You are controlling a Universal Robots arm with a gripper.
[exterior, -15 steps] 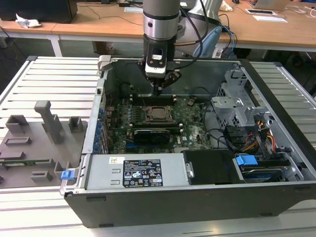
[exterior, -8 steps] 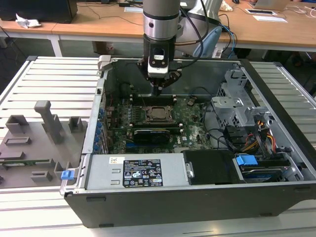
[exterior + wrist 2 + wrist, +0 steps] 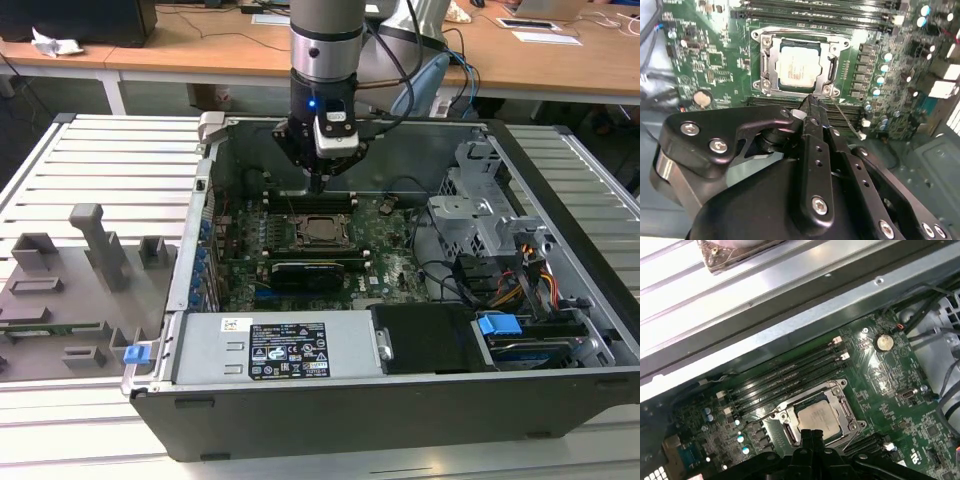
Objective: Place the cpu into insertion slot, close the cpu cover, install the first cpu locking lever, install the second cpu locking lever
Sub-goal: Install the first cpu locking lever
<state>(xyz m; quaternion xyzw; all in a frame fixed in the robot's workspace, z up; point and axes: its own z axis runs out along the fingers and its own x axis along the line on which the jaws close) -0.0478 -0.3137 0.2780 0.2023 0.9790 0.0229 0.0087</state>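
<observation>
You lose a good part of the second wrist view to the gripper [image 3: 812,102] itself. Its black body covers the near stretch of the motherboard [image 3: 715,55], and its tip crosses one edge of the socket [image 3: 756,35], so that edge is hidden. In the first wrist view the gripper [image 3: 812,434] likewise cuts off one side of the socket. In the exterior view the cpu [image 3: 322,229] is hard to make out (a pale square, no more), and the levers are too small to tell apart.

The gripper's fingers are pressed together with nothing between them. The cpu [image 3: 799,69] lies flat in the socket, and the cpu cover [image 3: 765,61] is down around it, the chip's face showing through the window. The tip hangs in the air above the socket, over the cpu.

A thin locking lever [image 3: 845,117] angles away from the socket corner nearest the tip, across the memory slots [image 3: 860,112]; its far end is too fine to judge.

In the exterior view the gripper [image 3: 317,183] hangs inside the computer case [image 3: 300,410] on the bench [image 3: 100,150], with the black expansion card [image 3: 310,268] on the socket's other side.
</observation>
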